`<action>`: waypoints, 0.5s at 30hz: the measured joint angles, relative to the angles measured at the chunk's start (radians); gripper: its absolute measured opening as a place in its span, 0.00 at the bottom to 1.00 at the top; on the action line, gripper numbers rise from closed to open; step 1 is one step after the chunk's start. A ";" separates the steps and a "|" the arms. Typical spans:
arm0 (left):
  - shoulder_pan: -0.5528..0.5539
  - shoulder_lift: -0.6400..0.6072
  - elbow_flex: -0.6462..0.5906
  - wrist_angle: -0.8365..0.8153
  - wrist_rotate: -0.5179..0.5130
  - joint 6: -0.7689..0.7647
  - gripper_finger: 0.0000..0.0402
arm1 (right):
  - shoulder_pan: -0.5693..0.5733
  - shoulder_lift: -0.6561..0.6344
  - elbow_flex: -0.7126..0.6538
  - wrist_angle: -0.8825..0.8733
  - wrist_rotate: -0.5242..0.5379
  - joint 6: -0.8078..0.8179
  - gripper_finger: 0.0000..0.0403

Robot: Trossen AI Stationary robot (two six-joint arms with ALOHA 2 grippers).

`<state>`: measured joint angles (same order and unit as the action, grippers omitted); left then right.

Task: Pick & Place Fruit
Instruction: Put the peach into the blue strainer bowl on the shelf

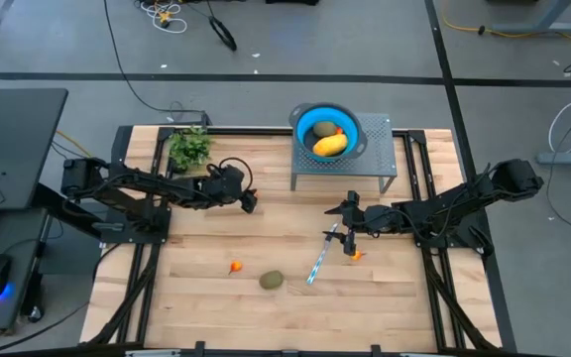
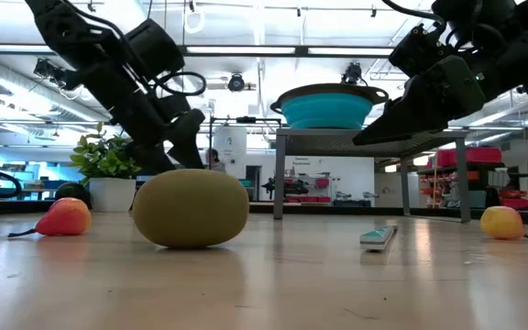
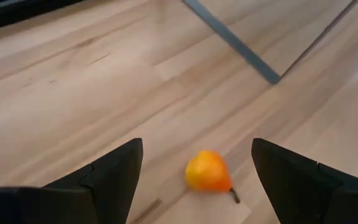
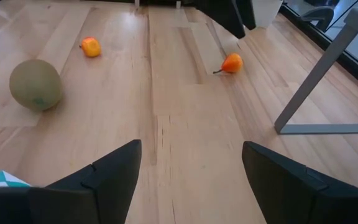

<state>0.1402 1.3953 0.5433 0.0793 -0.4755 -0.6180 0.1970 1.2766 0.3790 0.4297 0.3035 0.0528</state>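
— High view first: what sits in the blue round bowl (image 1: 302,123) on the grey metal stand (image 1: 375,164)?

— A yellow-orange oblong fruit (image 1: 329,145) and an olive-brown oval (image 1: 322,129), partly covered by it; a red bit at the rim is too small to name.

— And on the wooden surface (image 1: 196,258)?

— An olive kiwi-like oval (image 1: 272,281), a tiny orange piece (image 1: 235,266), a slim silver-blue utensil (image 1: 319,260). Another orange bit (image 1: 355,254) is half hidden under the right pincer (image 1: 349,220), jaws wide, holding nothing.

— The left pincer (image 3: 194,163)?

— Wide too, empty, hovering over a small orange stemmed fruit (image 3: 207,170); its fingers are cut off by the frame edge
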 joint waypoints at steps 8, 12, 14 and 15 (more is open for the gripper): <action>0.000 0.058 -0.011 0.060 -0.002 0.002 0.77 | 0.000 0.000 0.000 0.000 0.000 0.000 0.72; 0.000 0.100 -0.010 0.077 0.007 0.003 0.77 | 0.000 0.000 0.000 -0.003 0.000 0.000 0.72; 0.000 0.121 -0.010 0.111 0.010 0.007 0.77 | 0.000 0.000 0.000 -0.003 0.000 0.000 0.72; 0.000 0.127 -0.010 0.120 0.021 0.010 0.77 | 0.000 0.000 0.000 -0.003 0.000 0.000 0.72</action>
<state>0.1402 1.5224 0.5337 0.1992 -0.4550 -0.6085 0.1970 1.2766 0.3790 0.4263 0.3037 0.0525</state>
